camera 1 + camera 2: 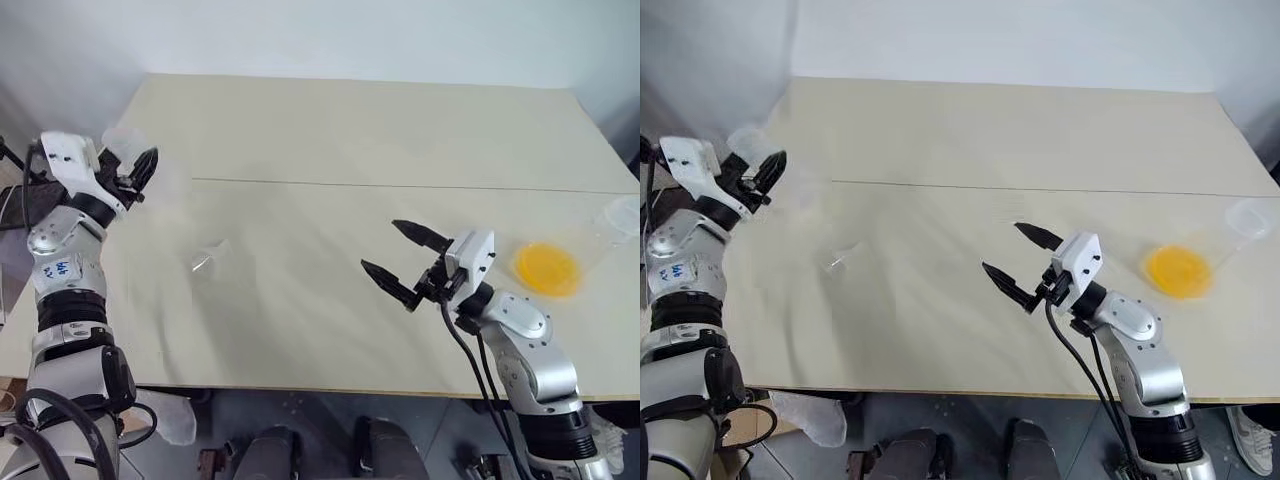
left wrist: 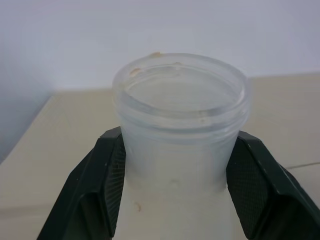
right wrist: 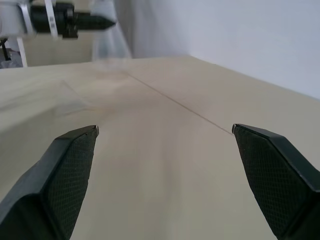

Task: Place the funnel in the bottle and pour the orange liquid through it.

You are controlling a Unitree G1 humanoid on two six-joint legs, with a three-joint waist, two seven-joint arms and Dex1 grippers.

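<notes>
**Well apart: bottle in the left hand, funnel lying loose on the desk**

Over at the desk's left edge, the robot's left hand (image 1: 143, 172) is holding a small clear colourless plastic bottle (image 2: 180, 125) by its neck. The left wrist view is showing the black finger pads lying against both sides of the neck, with the open rim standing above them. That hand is tilting slightly upward and hanging above the pale beige desk (image 1: 350, 130), not resting on it.

The small clear plastic funnel (image 1: 210, 257) is lying on its side on the desk, between the two arms and somewhat nearer the left one. It is too faint to tell which way its spout is pointing.

The right hand (image 1: 380, 245) is hovering over the middle of the desk, empty, with its two fingers standing wide apart and aiming across toward the funnel's side. Judging from this, the free right hand is the one placed to collect the funnel.

The bright orange liquid (image 1: 547, 268) is pooling in a larger clear round-based flask (image 1: 620, 215) standing near the right edge, just beside the right arm.
</notes>
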